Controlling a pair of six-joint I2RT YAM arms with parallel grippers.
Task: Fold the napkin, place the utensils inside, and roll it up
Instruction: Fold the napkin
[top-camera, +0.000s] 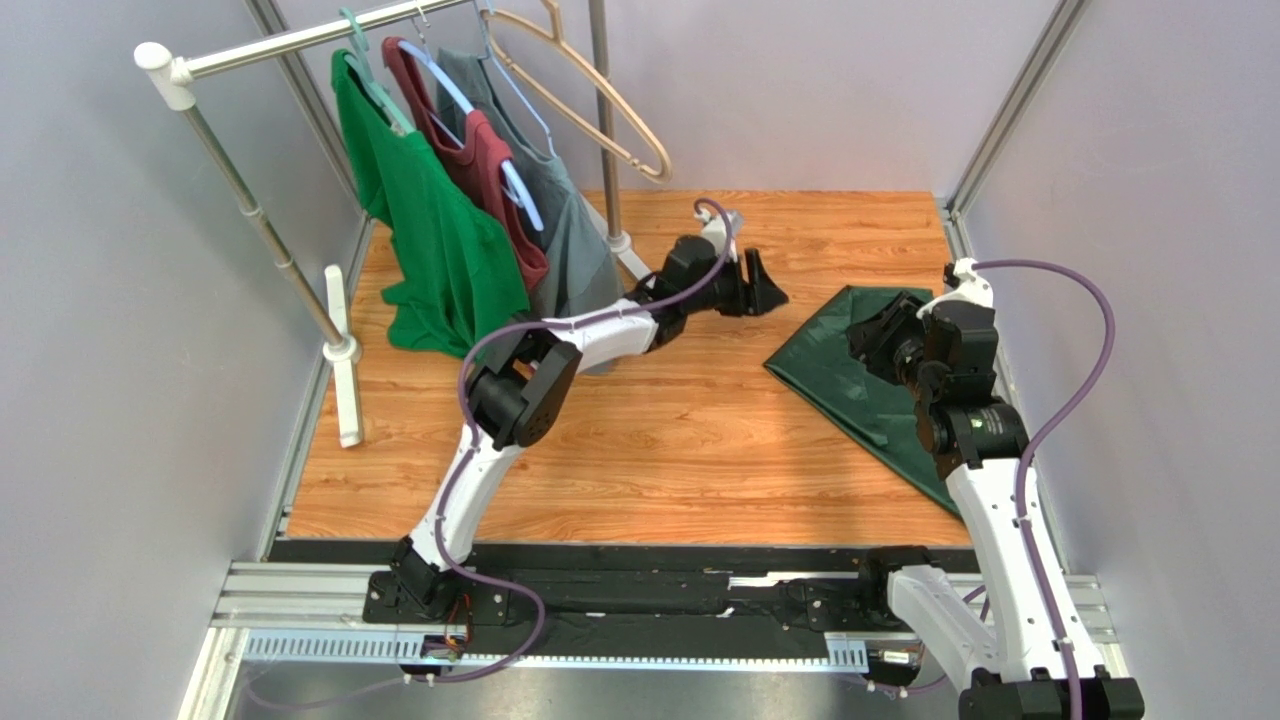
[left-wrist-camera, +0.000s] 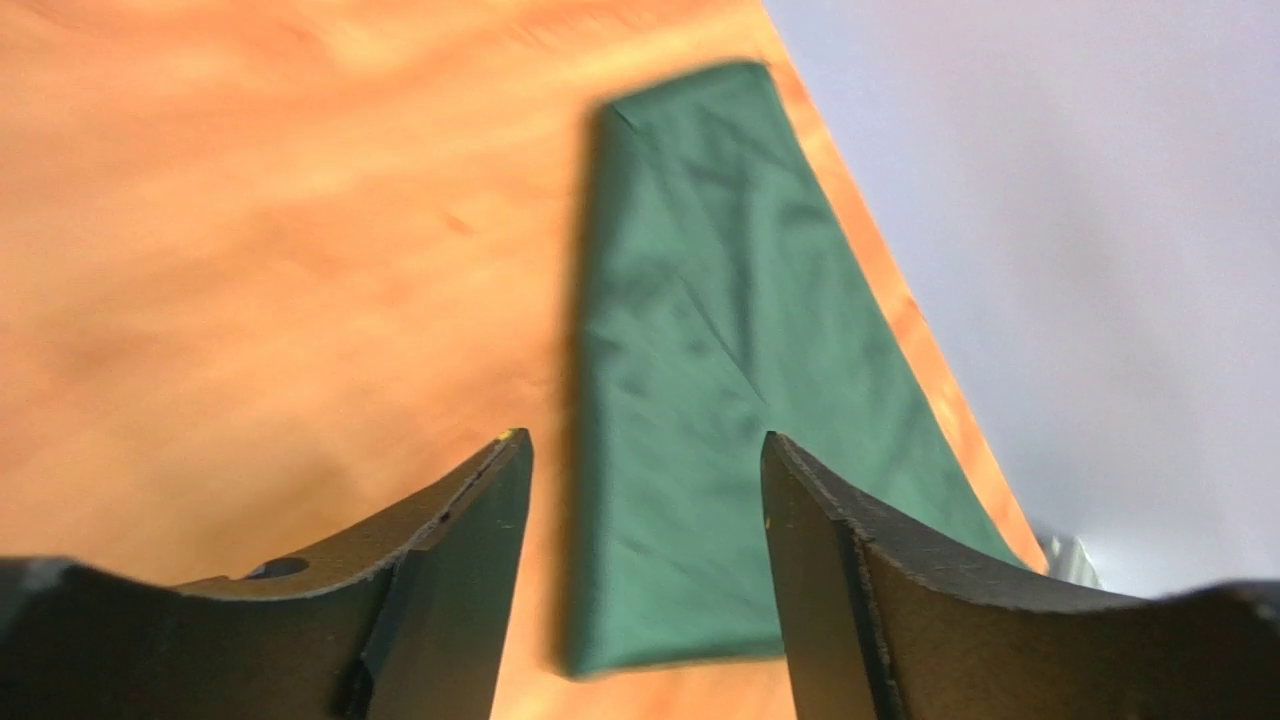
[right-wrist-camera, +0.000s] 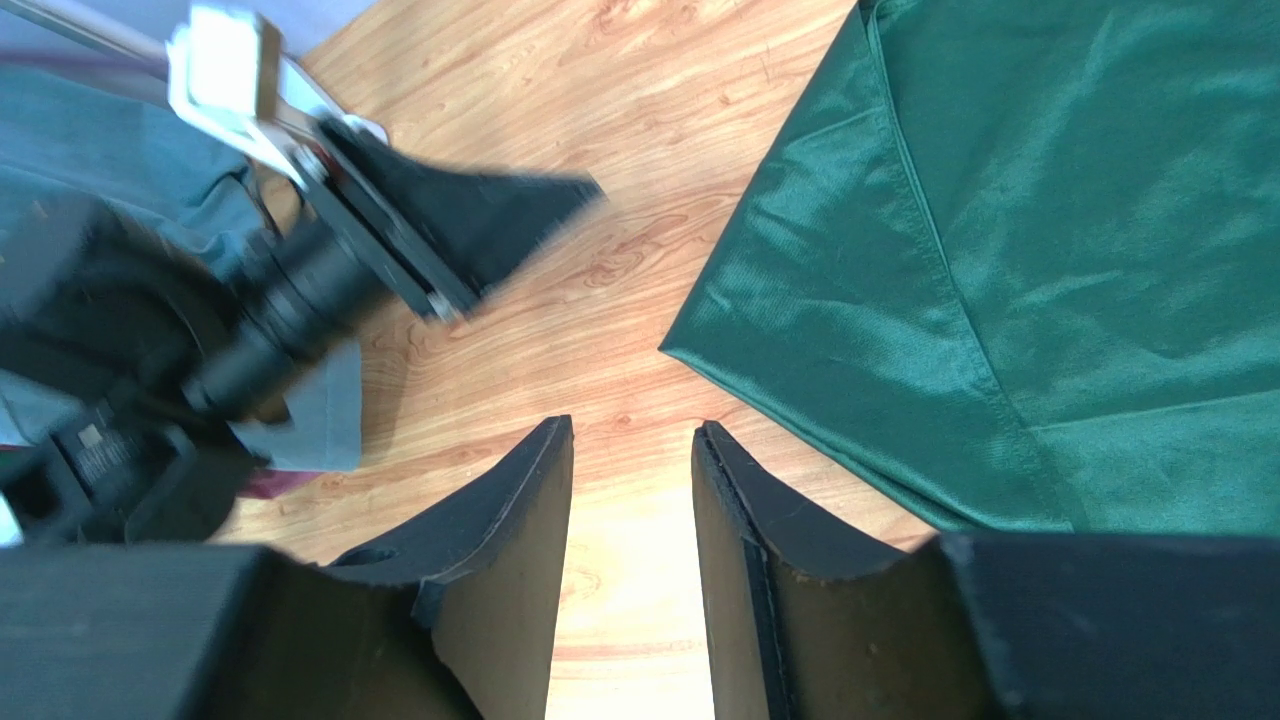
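The dark green napkin (top-camera: 845, 378) lies folded on the wooden table at the right, partly hidden under my right arm. It also shows in the left wrist view (left-wrist-camera: 706, 375) and in the right wrist view (right-wrist-camera: 1037, 255). My left gripper (top-camera: 763, 282) hovers left of the napkin's far corner, open and empty (left-wrist-camera: 646, 450). My right gripper (top-camera: 869, 333) is above the napkin's left edge, open and empty, its fingertips over bare wood beside the napkin's edge (right-wrist-camera: 631, 435). The fork is not visible in any view.
A clothes rack (top-camera: 256, 225) stands at the back left with a bright green shirt (top-camera: 428, 240), a maroon shirt (top-camera: 481, 180), a grey-green shirt (top-camera: 564, 225) and empty hangers (top-camera: 601, 105). Grey walls enclose the table. The left gripper shows in the right wrist view (right-wrist-camera: 436, 210).
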